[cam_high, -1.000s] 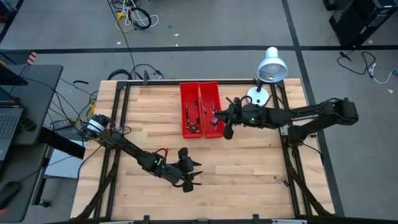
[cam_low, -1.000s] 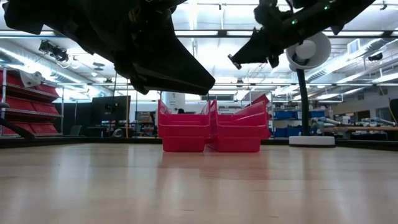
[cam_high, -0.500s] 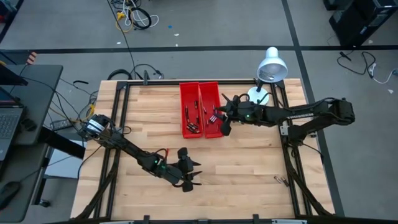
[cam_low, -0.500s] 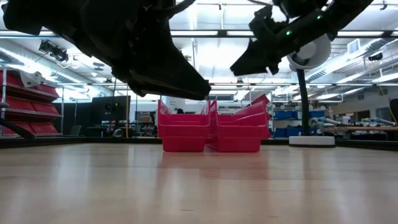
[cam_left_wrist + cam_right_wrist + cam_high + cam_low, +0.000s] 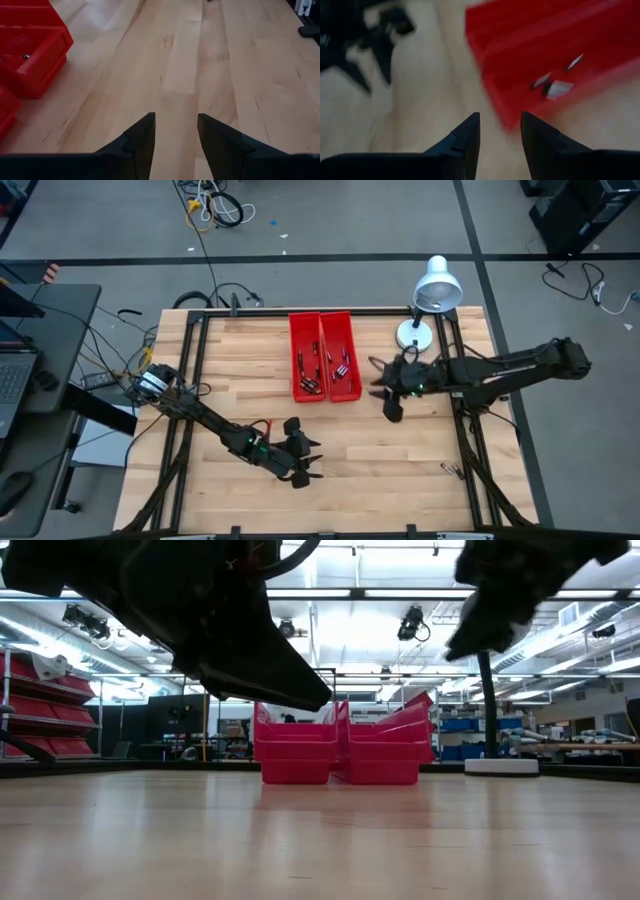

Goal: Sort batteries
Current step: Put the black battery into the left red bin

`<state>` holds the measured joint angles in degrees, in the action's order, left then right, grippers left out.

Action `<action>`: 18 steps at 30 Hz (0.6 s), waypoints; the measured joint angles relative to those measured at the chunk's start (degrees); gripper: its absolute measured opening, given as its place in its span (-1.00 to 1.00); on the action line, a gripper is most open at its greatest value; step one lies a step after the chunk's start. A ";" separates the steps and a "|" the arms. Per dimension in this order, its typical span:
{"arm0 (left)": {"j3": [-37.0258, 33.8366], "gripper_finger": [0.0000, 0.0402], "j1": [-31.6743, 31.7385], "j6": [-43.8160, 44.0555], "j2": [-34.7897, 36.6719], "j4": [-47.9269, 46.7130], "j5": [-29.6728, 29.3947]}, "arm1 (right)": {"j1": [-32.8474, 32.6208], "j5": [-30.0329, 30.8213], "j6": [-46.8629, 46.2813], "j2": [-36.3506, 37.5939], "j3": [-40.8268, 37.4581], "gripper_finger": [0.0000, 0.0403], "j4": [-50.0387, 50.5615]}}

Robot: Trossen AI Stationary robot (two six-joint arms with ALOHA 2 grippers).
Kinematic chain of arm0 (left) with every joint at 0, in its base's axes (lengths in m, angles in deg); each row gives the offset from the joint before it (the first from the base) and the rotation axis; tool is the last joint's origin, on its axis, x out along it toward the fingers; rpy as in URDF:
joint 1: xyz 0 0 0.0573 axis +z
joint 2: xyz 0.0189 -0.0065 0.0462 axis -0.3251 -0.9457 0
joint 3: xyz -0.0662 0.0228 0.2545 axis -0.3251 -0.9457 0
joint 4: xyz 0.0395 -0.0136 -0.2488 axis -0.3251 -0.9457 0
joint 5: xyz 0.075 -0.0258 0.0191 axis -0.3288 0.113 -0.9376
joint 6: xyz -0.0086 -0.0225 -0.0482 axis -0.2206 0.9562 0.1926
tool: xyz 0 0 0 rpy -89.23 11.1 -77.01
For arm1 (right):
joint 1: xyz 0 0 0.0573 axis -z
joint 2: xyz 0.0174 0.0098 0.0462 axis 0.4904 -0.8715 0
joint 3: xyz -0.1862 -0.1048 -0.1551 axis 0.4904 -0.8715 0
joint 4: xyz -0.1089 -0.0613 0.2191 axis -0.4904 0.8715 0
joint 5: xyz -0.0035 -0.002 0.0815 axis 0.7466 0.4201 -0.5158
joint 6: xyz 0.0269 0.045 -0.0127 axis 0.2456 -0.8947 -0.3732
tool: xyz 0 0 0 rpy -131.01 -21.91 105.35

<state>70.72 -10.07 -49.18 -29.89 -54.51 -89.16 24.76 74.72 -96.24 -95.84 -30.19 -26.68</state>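
So the wooden table [image 5: 400, 450] has two red bins [image 5: 323, 356] parked side by side toward its 12 o'clock edge, with a white desk lamp [image 5: 430, 295] off at roughly 1 o'clock. Most of the batteries [image 5: 343, 368] I can make out are already lying in those bins, little silvery sticks with dark ends; I see a couple of loose ones on the bare wood near the right frame rail.

The right gripper [image 5: 392, 395] hangs just off the 3 o'clock side of the bins, fingers a narrow gap apart with nothing between them. The left gripper [image 5: 305, 465] sits down near 6 o'clock, well away from the bins, fingers also parted a little and empty.

My take on handling: these things look light and totally rigid, but smooth and round, so they'll probably roll or squirt out of a sloppy pinch. I'd grab one across the middle of the barrel, fingers square to its length, not by the ends. They're piled close together, so picking just one without nudging its neighbours looks like the fiddly part.
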 joint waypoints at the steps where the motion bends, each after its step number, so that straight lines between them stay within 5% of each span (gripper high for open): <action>1: 0.00 -0.19 0.00 0.00 0.00 0.17 0.00 | -1.58 -0.17 -1.49 0.03 0.00 -0.38 1.70; 18: 0.00 -0.19 0.07 -0.02 0.00 0.55 -0.01 | -28.62 -0.33 -32.59 -5.71 0.00 -0.55 18.49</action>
<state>70.72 -10.00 -49.21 -29.89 -53.96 -89.16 -3.86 74.39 -128.83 -101.55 -30.19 -8.19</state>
